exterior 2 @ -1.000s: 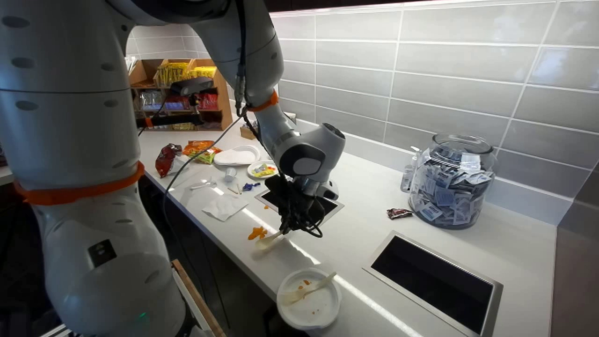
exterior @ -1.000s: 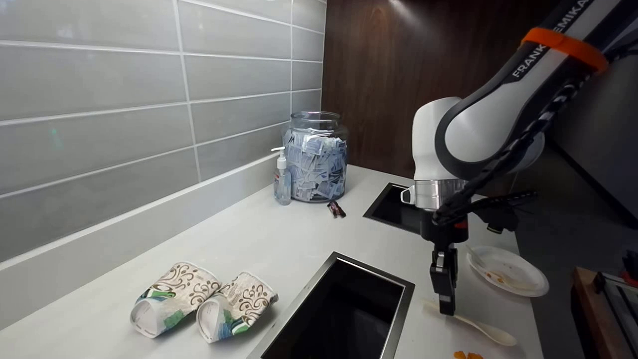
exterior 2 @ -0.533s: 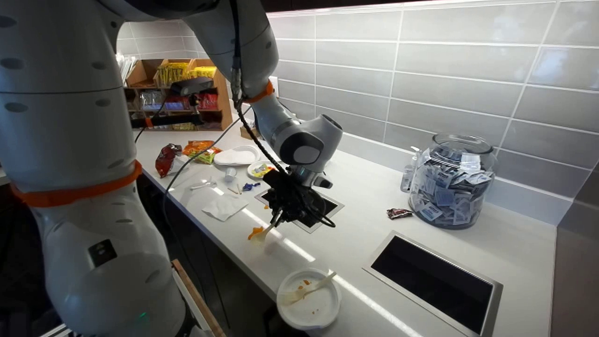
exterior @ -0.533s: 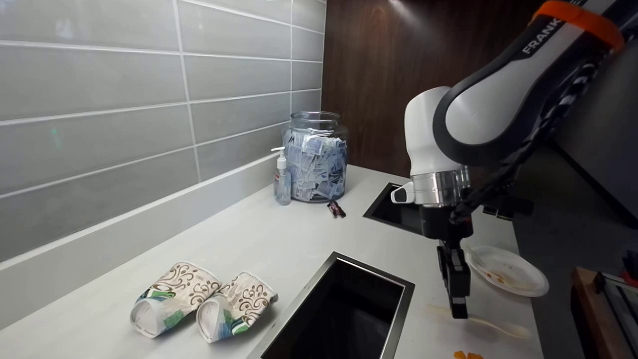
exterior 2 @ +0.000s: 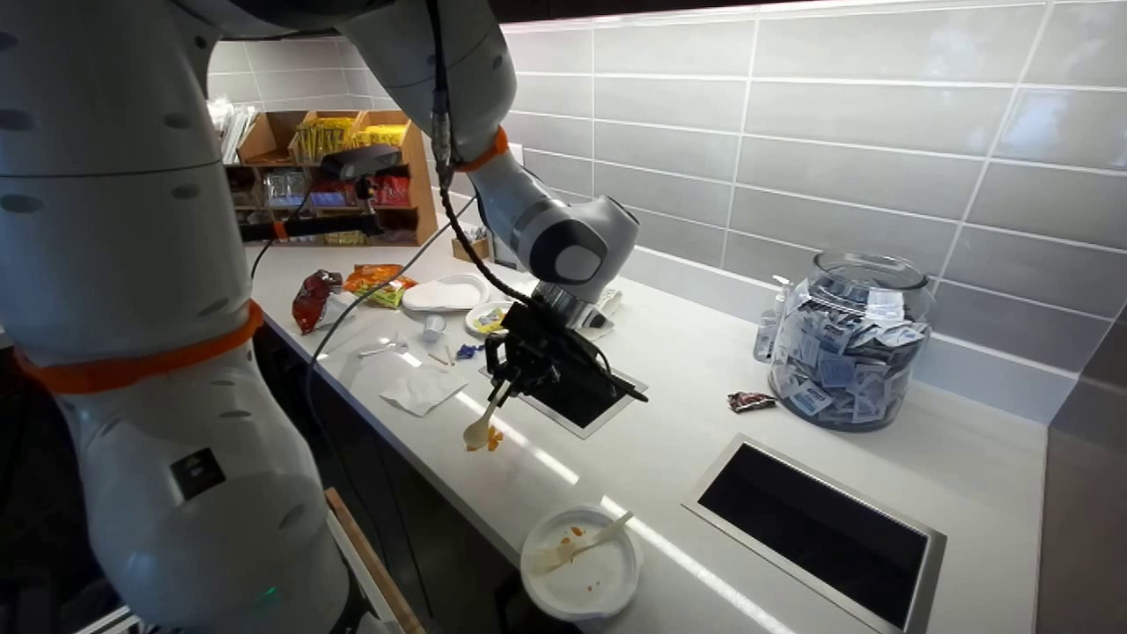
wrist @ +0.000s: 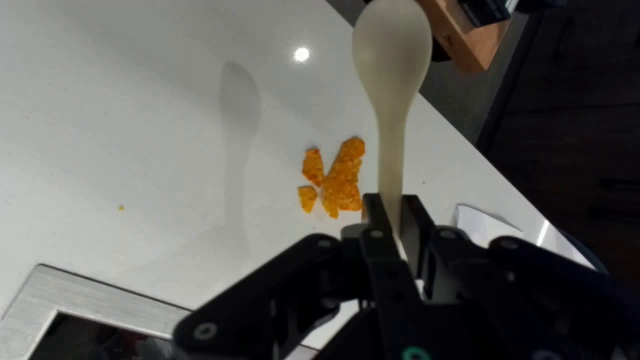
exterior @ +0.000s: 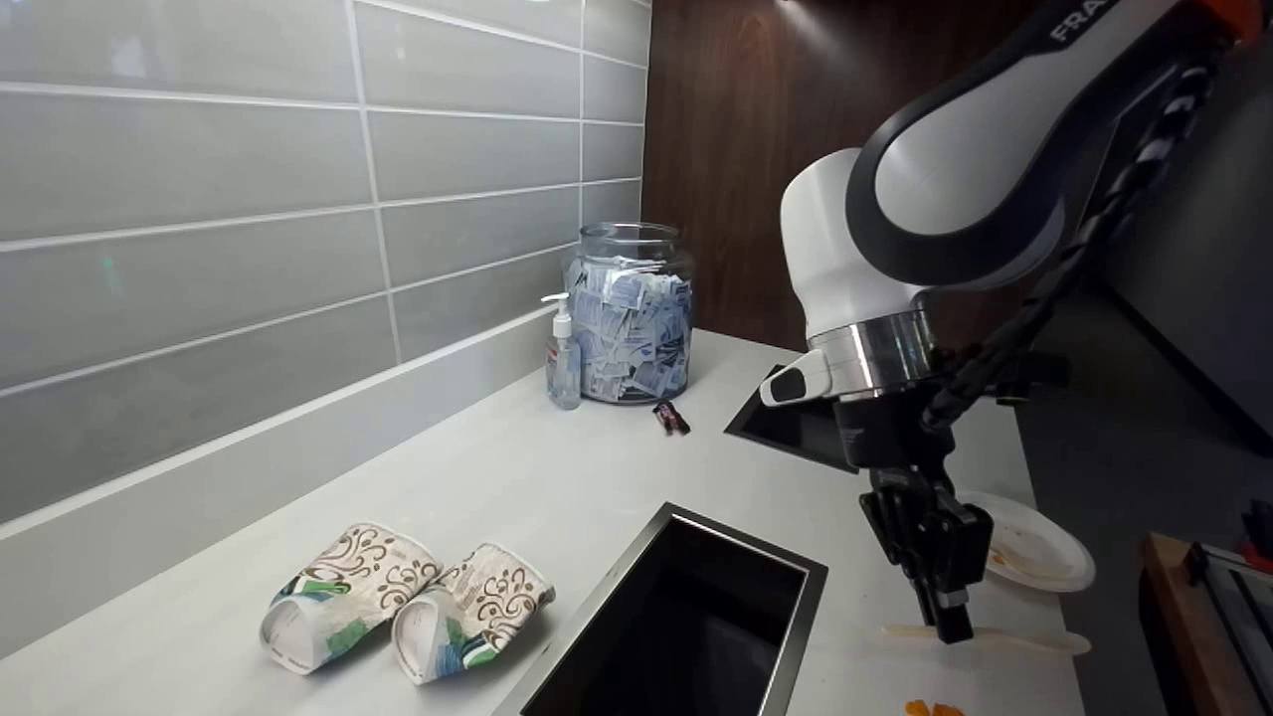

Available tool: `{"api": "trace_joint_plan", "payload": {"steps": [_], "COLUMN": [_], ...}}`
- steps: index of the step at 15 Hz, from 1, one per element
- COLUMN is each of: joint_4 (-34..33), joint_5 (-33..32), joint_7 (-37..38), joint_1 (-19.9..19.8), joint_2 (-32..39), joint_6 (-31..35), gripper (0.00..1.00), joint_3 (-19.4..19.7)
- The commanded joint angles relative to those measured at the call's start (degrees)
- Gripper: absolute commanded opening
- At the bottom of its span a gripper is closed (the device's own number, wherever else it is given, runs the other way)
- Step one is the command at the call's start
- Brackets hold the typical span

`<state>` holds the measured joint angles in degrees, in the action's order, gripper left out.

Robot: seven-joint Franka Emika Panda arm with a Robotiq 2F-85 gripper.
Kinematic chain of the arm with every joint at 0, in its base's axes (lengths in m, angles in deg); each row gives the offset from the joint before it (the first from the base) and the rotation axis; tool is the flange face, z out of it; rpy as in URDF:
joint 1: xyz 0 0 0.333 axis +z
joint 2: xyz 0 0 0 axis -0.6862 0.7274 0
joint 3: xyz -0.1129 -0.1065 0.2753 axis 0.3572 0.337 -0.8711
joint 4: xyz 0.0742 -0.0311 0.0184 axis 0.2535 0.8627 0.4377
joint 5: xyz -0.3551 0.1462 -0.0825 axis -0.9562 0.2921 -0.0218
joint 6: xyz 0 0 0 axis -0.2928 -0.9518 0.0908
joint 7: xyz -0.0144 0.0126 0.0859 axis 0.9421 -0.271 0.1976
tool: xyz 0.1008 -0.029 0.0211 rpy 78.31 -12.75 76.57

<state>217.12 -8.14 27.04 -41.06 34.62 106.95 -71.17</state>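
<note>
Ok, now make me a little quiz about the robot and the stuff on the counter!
1. True or false: the gripper is empty.
2. Pick one: the crumbs on the counter are A) blue, B) orange, C) green.
3. How many swirly cups lie on their sides in an exterior view?

Key:
1. False, it holds a spoon.
2. B.
3. Two.

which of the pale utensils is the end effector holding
The spoon, clamped by its handle in the end effector and raised off the counter; the similar pale utensil lies on the white plate instead.
</note>
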Motion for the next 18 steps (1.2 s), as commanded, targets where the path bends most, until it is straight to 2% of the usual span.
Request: {"api": "trace_joint_plan", "payload": {"steps": [1,2,7,8,9,18], "joint_4": [-0.4,-0.5,-0.5,-0.5,-1.1,0.3], "joint_5": [0.0,0.0,0.0,0.0,-0.9,-1.6], "joint_7": [-1.0,-1.1,-1.1,-1.1,-1.4,-13.4], "joint_1": [0.8,1.0,0.9,0.9,1.5,6.3], "joint_2": [-0.3,-0.6,-0.4,-0.4,0.0,-1.0], "joint_6": [-0.9,-1.0,-1.0,-1.0,-1.7,-0.6], "gripper": [0.03,0.13,0.13,0.03,0.03,0.03], "joint_3": [0.5,0.5,0.6,0.7,0.1,-4.4]}}
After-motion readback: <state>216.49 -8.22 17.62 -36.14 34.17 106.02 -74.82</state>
